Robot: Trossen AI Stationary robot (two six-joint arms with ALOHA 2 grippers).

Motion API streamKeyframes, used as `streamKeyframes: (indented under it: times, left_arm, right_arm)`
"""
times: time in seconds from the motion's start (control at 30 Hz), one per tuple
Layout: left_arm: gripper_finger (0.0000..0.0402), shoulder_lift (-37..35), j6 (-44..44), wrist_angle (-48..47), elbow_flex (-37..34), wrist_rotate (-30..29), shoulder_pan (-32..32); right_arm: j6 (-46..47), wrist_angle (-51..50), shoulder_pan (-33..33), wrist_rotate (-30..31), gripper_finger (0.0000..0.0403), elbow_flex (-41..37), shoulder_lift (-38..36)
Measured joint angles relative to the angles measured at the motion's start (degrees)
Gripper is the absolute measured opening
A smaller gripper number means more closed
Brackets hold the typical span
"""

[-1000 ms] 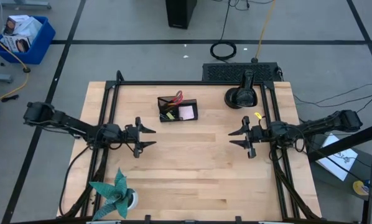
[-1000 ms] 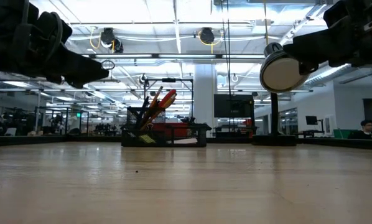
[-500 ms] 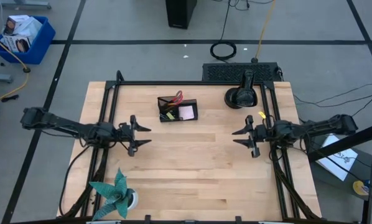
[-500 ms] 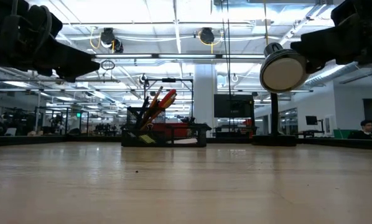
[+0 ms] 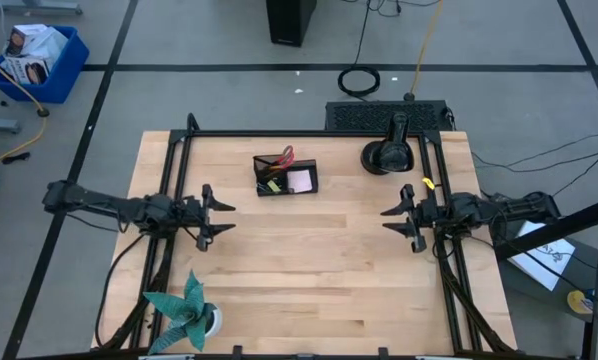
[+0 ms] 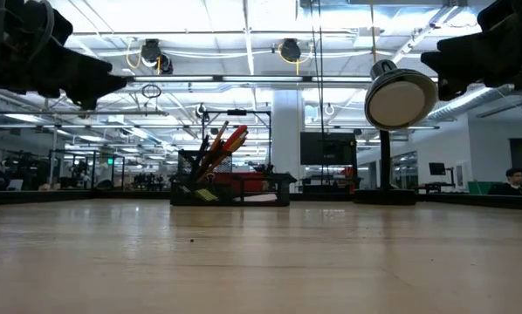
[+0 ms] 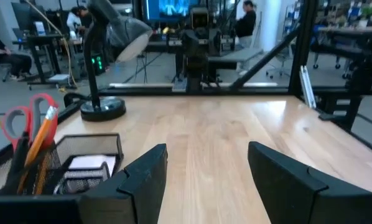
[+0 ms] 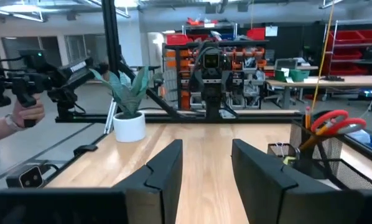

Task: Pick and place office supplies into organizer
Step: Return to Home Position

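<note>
On table (image 5: 309, 270): organizer (image 6: 265, 187) holds red scissors (image 5: 286, 154); left pincer (image 5: 229, 217), right pincer (image 5: 385, 219) both agape, empty.

A small black rectangular mesh organizer (image 5: 287, 193) stands at the far middle of the light wooden table (image 5: 309, 280). Red-handled scissors (image 5: 287, 155) rise from its left section and a pink sticky-note pad (image 5: 300, 180) lies in its right tray. The left gripper (image 5: 222, 217) is by the left edge and the right gripper (image 5: 389, 218) by the right. They face each other, fingers spread. A teal paper plant (image 5: 184, 308) fills the near left corner.
</note>
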Motion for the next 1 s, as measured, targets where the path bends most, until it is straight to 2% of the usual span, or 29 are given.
streamKeyframes:
  times: [0.2,0.37,0.5,1.0]
  left_arm:
    - [0.023,-6.38,0.23,-4.09,0.04,-0.02,0.0]
    - [0.023,-12.4,-1.0,-12.35,0.04,-0.08,0.0]
    - [0.023,-16.59,-0.68,-13.32,0.11,0.52,-0.33]
    - [0.023,-17.22,0.8,-13.75,0.13,0.99,-0.66]
  right_arm:
    - [0.05,-5.35,0.0,0.17,0.013,0.0,-4.59]
    - [1.55,-7.81,0.0,-0.02,0.013,0.33,-4.82]
    - [0.95,-7.72,0.0,-0.1,0.013,0.33,-4.82]
    - [-1.53,-7.77,-0.04,0.37,0.013,0.33,-4.8]
